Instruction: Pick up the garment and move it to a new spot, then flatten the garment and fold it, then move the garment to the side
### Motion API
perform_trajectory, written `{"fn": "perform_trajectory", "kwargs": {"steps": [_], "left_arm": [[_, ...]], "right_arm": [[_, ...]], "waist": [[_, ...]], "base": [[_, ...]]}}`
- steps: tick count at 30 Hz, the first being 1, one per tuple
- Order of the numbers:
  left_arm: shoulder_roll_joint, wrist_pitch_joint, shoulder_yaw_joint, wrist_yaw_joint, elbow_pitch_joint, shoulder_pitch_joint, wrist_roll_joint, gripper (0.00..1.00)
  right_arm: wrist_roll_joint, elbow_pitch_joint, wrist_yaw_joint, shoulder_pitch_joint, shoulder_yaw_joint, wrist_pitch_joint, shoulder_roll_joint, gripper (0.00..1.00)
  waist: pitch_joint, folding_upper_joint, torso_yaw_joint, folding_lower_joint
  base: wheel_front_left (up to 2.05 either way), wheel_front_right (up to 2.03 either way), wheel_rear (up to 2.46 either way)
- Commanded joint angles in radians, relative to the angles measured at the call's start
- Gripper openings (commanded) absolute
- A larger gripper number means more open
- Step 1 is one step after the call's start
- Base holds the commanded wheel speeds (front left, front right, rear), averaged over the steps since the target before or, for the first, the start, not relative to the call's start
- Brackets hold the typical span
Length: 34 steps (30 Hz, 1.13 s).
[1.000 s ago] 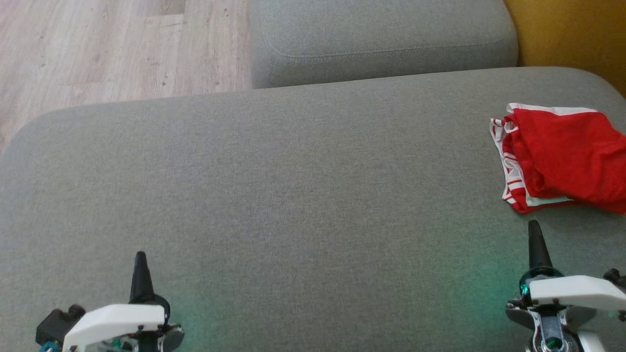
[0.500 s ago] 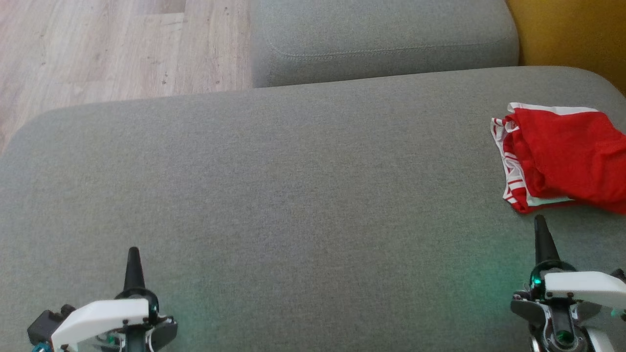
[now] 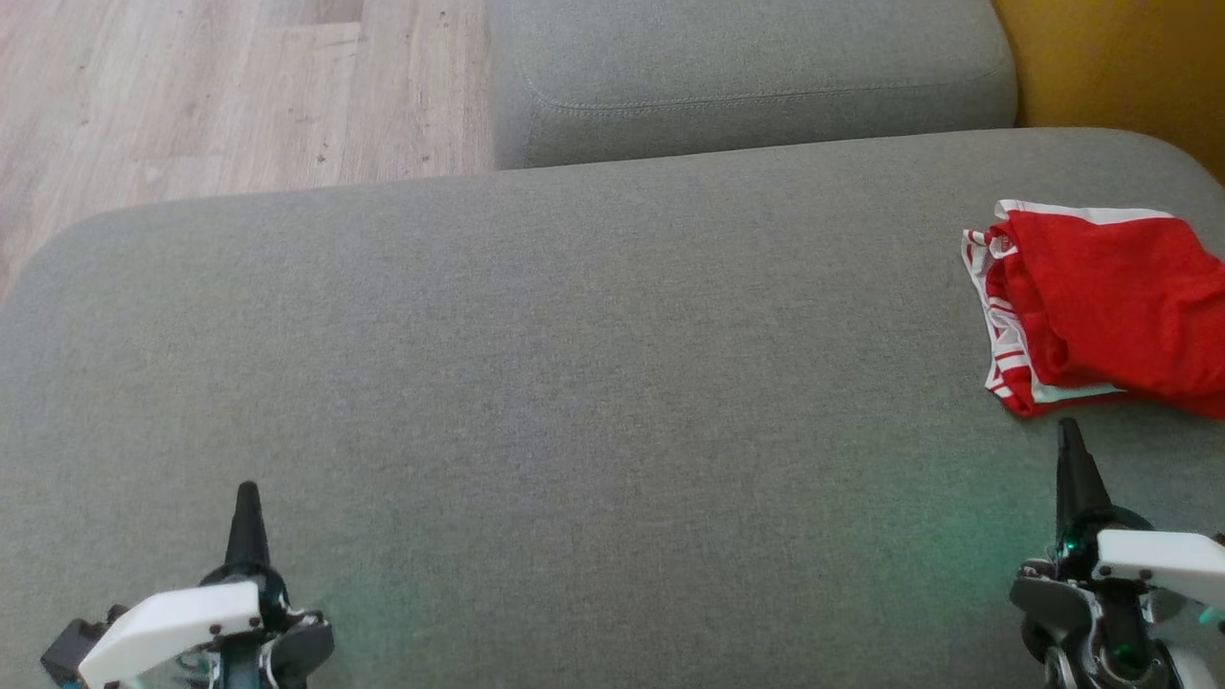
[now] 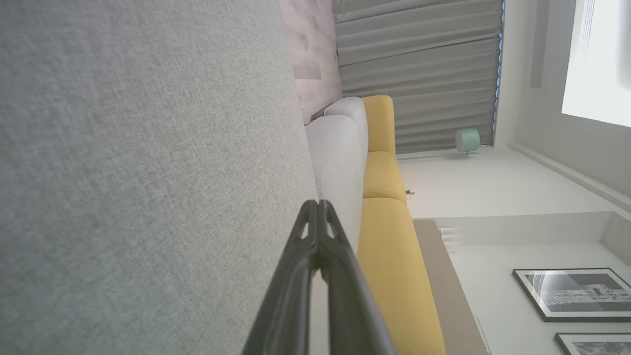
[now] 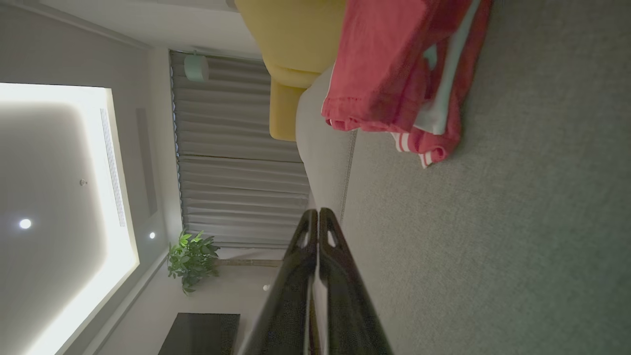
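The garment (image 3: 1101, 306) is red with white striped trim, folded in a loose bundle at the right edge of the grey cushion (image 3: 574, 383). In the right wrist view the garment (image 5: 394, 74) lies ahead of the fingers. My right gripper (image 3: 1069, 431) is shut and empty, its tip just short of the garment's near hem. The right gripper (image 5: 318, 213) shows both fingers pressed together. At the lower left my left gripper (image 3: 248, 493) is shut and empty over bare cushion, far from the garment. The left gripper (image 4: 318, 203) also shows closed fingers.
A second grey cushion (image 3: 746, 77) lies beyond the main one. Wooden floor (image 3: 220, 96) is at the upper left, past the cushion's rounded edge. A yellow sofa part (image 3: 1120, 67) is at the upper right.
Both grippers have moved slightly apart in the head view, the left drifting left and the right drifting right. The garment has not moved.
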Motion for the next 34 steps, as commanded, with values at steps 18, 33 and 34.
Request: {"fn": "perform_trajectory", "kwargs": {"steps": [18,33,34], "left_arm": [[0.006,0.043,0.07,-0.017,-0.041,-0.07,-0.124,0.0],[0.004,0.045,0.072,-0.017,-0.041,-0.07,-0.123,0.0],[0.004,0.045,0.072,-0.017,-0.041,-0.07,-0.123,0.0]], "right_arm": [[0.146,-0.048,-0.001,-0.07,-0.001,0.042,-0.01,0.0],[0.144,-0.048,-0.001,-0.07,-0.003,0.044,-0.008,0.0],[0.144,-0.048,-0.001,-0.07,-0.003,0.044,-0.008,0.0]], "waist": [[0.002,0.0,0.001,0.0],[0.002,0.0,0.001,0.0],[0.002,0.0,0.001,0.0]], "base": [[0.0,0.0,0.0],[0.0,0.0,0.0],[0.0,0.0,0.0]]}}
